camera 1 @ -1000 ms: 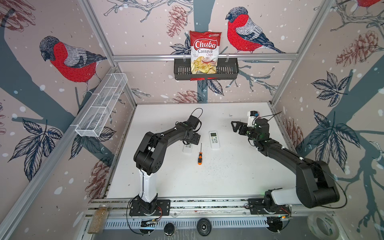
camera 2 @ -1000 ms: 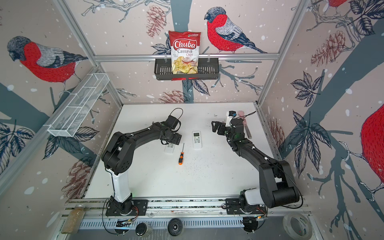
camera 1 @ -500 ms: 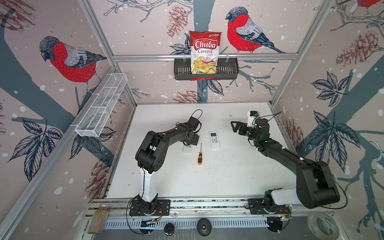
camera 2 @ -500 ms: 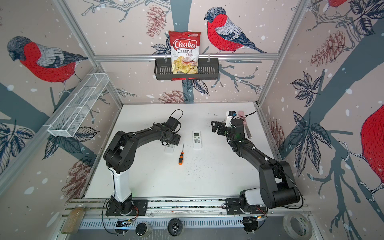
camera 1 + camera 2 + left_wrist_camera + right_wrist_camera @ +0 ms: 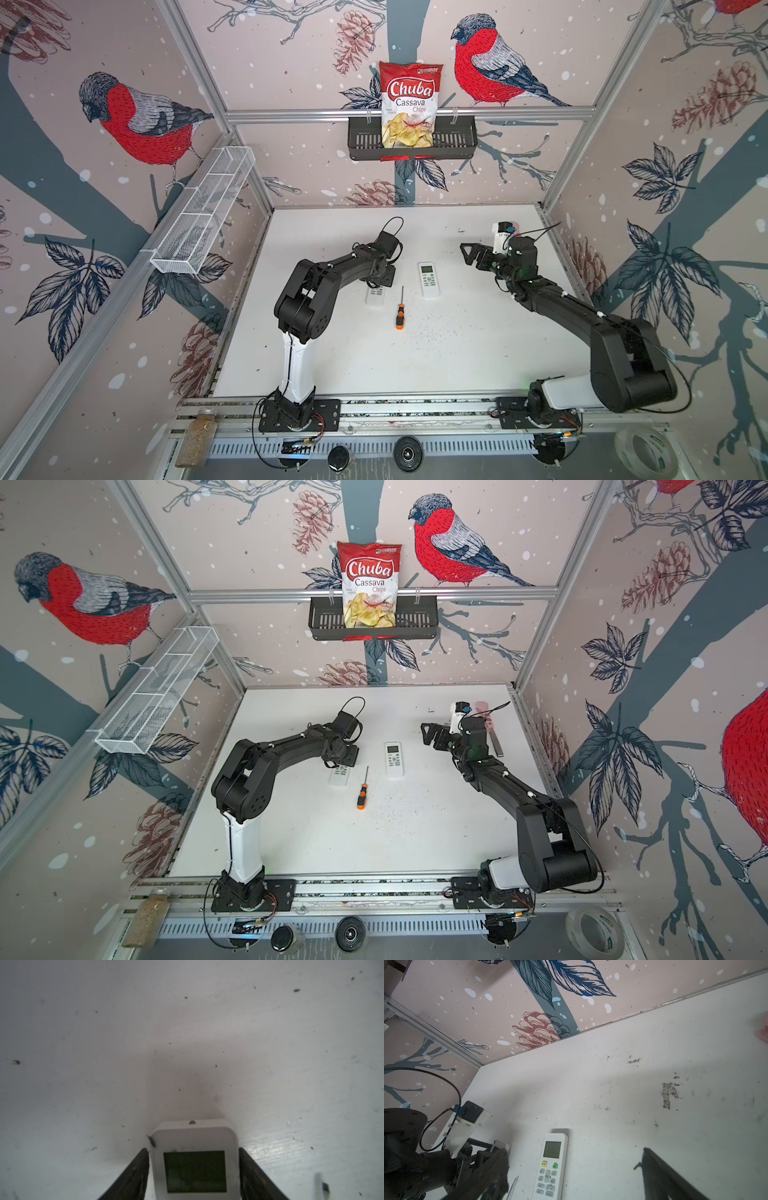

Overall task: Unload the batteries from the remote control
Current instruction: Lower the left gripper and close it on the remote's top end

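Observation:
The white remote control (image 5: 375,297) (image 5: 194,1138) lies screen-up on the white table (image 5: 457,357), left of centre. My left gripper (image 5: 380,286) (image 5: 193,1149) reaches down over its screen end, and its black fingers (image 5: 143,1167) lie against both long sides. No batteries show in any view. An orange-and-black screwdriver (image 5: 400,314) lies just right of this remote. My right gripper (image 5: 467,253) (image 5: 575,1151) hangs wide open and empty above the table, right of a second, longer white remote (image 5: 428,279) (image 5: 550,1167).
A black basket (image 5: 361,141) with a chips bag (image 5: 409,104) hangs on the back wall. A white wire basket (image 5: 199,220) is on the left wall. A pink-handled tool (image 5: 482,708) and a metal strip (image 5: 496,744) lie at the back right. Dark crumbs dot the table.
The left arm's elbow has shifted slightly to the right while its gripper stays over the remote control. The right arm has shifted slightly to the left; the screwdriver and the second remote have not moved.

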### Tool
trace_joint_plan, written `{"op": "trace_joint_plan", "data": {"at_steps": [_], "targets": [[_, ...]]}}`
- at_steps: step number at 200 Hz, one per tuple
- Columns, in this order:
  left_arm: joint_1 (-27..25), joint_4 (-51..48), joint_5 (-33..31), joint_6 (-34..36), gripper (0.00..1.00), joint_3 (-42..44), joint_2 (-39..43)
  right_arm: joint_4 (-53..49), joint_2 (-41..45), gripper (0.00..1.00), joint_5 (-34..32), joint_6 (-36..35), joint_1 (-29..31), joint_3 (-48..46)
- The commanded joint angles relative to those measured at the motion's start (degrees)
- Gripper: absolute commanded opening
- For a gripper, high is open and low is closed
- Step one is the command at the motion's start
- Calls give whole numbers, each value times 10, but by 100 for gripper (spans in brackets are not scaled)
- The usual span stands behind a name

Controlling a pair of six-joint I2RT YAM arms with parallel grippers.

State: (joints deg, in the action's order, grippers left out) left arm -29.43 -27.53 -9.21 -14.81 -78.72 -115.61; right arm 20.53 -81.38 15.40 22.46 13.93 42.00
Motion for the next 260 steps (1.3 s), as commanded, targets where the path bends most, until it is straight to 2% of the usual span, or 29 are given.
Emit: {"op": "trace_joint_plan", "data": {"at_steps": [1,52,74,90,181,212,233,260], "targets": [[6,9,3,-5,64,-1,-1,16,-3,99,13,3,1,6],[15,14,16,-8,62,-7,-12,14,-14,99,13,1,1,10],[15,12,14,-8,69,-11,-19,12,-18,99,13,1,1,12],[16,13,11,-13,70,-11,-22,13,-18,99,13,0,1,12],[18,6,5,-35,63,-14,-31,5,-26,99,10,-5,9,20],[17,7,7,-37,70,-2,-27,-1,-29,99,9,-11,13,25],[17,5,5,-36,71,6,-23,-4,-29,99,8,-14,16,26],[18,1,1,-36,62,9,-21,-7,-32,99,7,-17,21,29]]}}
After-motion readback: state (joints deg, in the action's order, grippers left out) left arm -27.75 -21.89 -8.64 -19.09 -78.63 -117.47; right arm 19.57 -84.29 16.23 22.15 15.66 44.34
